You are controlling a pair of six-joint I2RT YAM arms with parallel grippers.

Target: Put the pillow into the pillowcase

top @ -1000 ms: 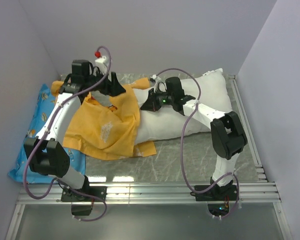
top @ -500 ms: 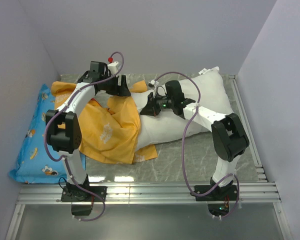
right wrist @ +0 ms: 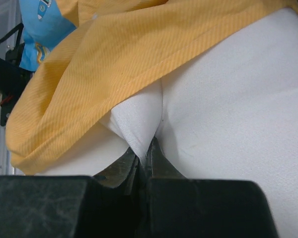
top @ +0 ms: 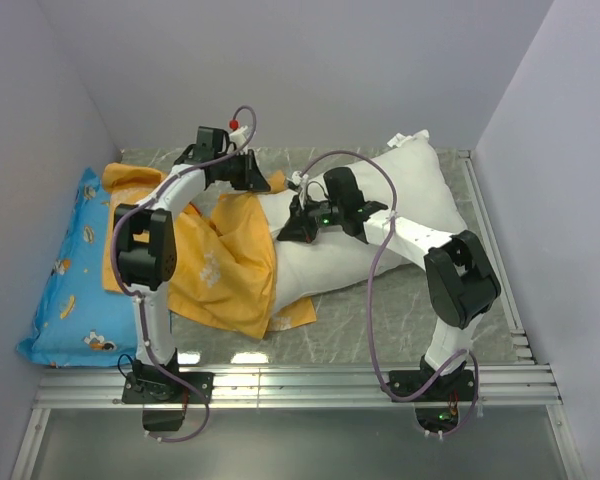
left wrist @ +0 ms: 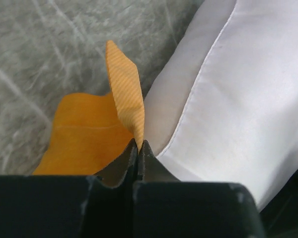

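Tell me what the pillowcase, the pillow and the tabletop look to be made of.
The pillowcase: thin woven cloth, matte orange; a fine ribbed weave shows and it drapes in soft folds. The pillow: smooth white fabric shell with a stitched seam, faint sheen, puffy, so likely soft-filled. The tabletop: hard grey veined surface, stone or a marble-print laminate; cannot tell which.

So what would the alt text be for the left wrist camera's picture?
The left gripper is shut on an edge of the orange pillowcase, pinching a flap that stands up. The white pillow lies right beside it, on a grey marbled table.
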